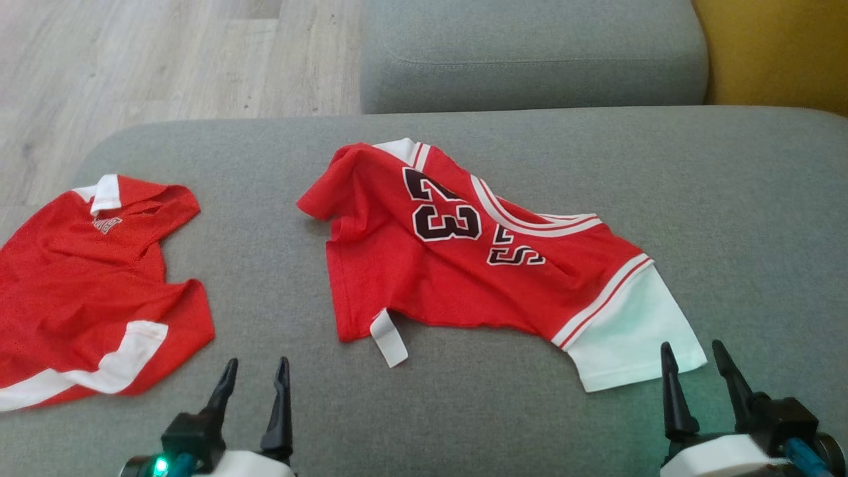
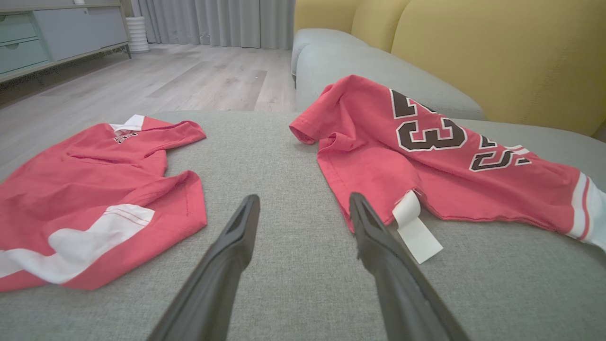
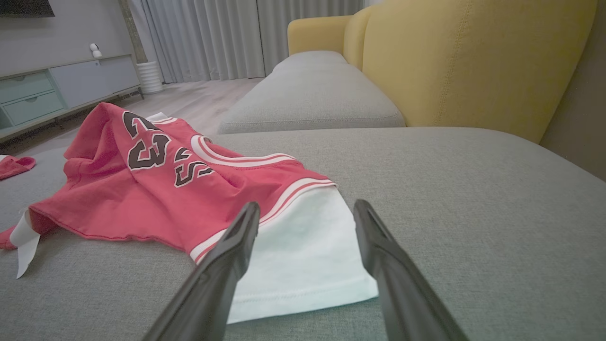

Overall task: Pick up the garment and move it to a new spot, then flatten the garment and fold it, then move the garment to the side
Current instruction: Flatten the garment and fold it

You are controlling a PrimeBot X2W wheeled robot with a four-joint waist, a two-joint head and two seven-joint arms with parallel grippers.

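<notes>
A red garment (image 1: 397,278) with a dark "23", white trim and a white sleeve (image 1: 629,338) lies crumpled mid-cushion; it also shows in the left wrist view (image 2: 374,166) and the right wrist view (image 3: 118,203). A white tag (image 1: 389,338) sticks out of its near hem. My left gripper (image 1: 258,361) hovers open just in front of that hem's left corner, with the tag right of its fingers (image 2: 303,196). Over the near edge of the white sleeve (image 3: 303,255), my right gripper (image 1: 691,344) is open too, its fingers straddling the sleeve (image 3: 307,203). Neither holds anything.
A second red garment (image 1: 79,285) with white bands lies at the cushion's left edge (image 2: 85,189). The grey cushion (image 1: 464,411) is bare on the right. Another grey cushion (image 1: 530,59) and a yellow backrest (image 3: 473,61) lie beyond; wooden floor (image 1: 132,59) is at the far left.
</notes>
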